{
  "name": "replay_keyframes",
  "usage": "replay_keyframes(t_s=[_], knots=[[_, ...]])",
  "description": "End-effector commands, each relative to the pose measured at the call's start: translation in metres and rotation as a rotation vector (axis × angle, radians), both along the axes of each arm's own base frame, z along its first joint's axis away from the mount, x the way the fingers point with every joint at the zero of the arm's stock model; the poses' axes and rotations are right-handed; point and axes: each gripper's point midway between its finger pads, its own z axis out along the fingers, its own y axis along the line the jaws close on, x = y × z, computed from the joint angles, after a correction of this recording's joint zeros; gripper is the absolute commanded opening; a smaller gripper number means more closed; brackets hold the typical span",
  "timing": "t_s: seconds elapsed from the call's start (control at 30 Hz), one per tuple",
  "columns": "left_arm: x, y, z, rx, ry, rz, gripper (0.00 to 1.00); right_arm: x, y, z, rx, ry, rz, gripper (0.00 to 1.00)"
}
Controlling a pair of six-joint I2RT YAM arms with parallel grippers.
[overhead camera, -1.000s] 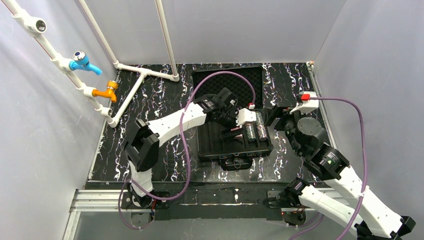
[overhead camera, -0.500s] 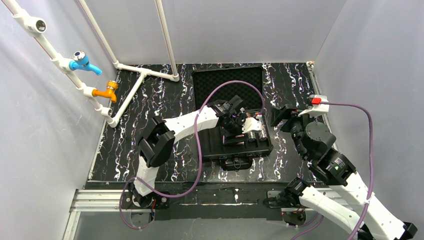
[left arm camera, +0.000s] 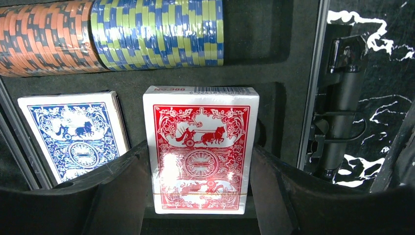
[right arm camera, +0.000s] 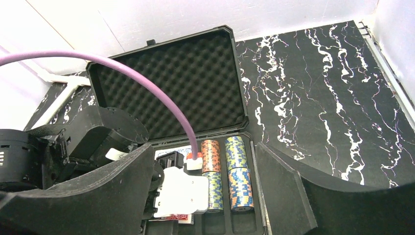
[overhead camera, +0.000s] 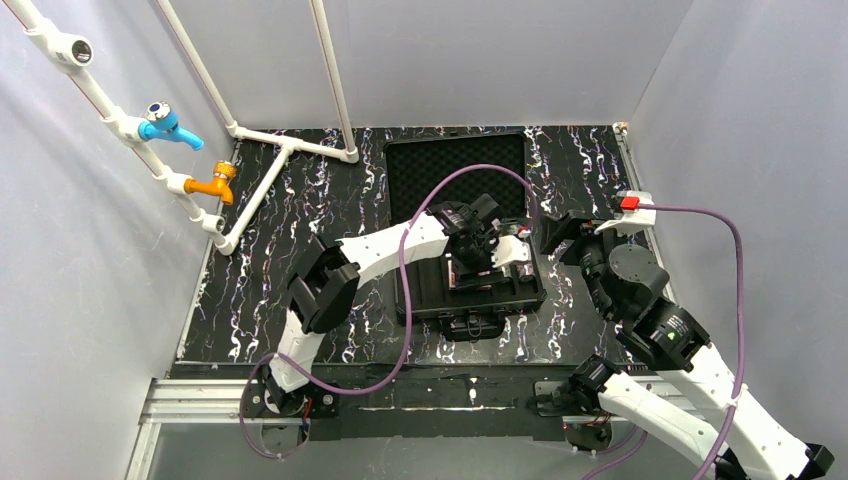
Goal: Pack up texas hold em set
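The black briefcase lies open mid-table, its foam lid [overhead camera: 455, 165] laid flat toward the back and its slotted tray [overhead camera: 420, 300] nearer me. My left gripper [overhead camera: 490, 262] is low over the tray, shut on the red card deck [left arm camera: 200, 147], with a finger against each long side; the deck is held just above its slot. The blue card deck [left arm camera: 73, 137] lies in the slot beside it. Rolls of poker chips [right arm camera: 235, 171] fill the right-hand slots. My right gripper [right arm camera: 203, 152] hangs open above the case's right edge, holding nothing.
White pipes with a blue tap [overhead camera: 165, 122] and an orange tap [overhead camera: 215, 183] run along the left wall. A purple cable [right arm camera: 161, 93] arcs over the lid. The case's handle and latch [left arm camera: 342, 98] stick out at the tray's front edge. Grey walls close in on three sides.
The left arm has reached further right over the tray, bringing the red deck over its slot. The right arm pulled back to the right and has stayed still since.
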Motion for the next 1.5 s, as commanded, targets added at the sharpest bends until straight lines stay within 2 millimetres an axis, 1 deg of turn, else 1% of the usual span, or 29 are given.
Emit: replay_keyframes(t_s=[0.0,0.07,0.3,0.6,0.77,0.9,1.23,1.37,1.47], knots=[[-0.003,0.000,-0.001,0.044,0.016,0.073,0.00,0.000,-0.004,0.011,0.033,-0.038,-0.018,0.84],[-0.003,0.000,-0.001,0.051,0.025,0.092,0.00,-0.001,-0.004,0.011,0.034,-0.038,-0.019,0.84],[-0.020,0.003,-0.009,0.095,0.056,0.057,0.00,-0.002,-0.007,0.011,0.038,-0.041,-0.025,0.84],[-0.038,0.008,-0.012,0.127,0.093,0.040,0.00,-0.003,-0.008,0.011,0.040,-0.042,-0.026,0.84],[-0.050,0.008,-0.011,0.115,0.140,0.031,0.00,-0.003,-0.007,0.009,0.041,-0.039,-0.025,0.84],[-0.056,0.005,-0.008,0.097,0.170,0.034,0.00,-0.003,-0.008,0.010,0.041,-0.040,-0.025,0.84],[-0.074,0.009,-0.003,0.110,0.247,0.033,0.00,-0.004,-0.010,0.007,0.039,-0.036,-0.033,0.84],[-0.079,0.013,-0.007,0.131,0.251,0.037,0.00,-0.005,-0.011,0.007,0.040,-0.036,-0.034,0.84],[-0.078,0.015,-0.011,0.147,0.242,0.048,0.01,-0.005,-0.011,0.006,0.039,-0.035,-0.033,0.84]])
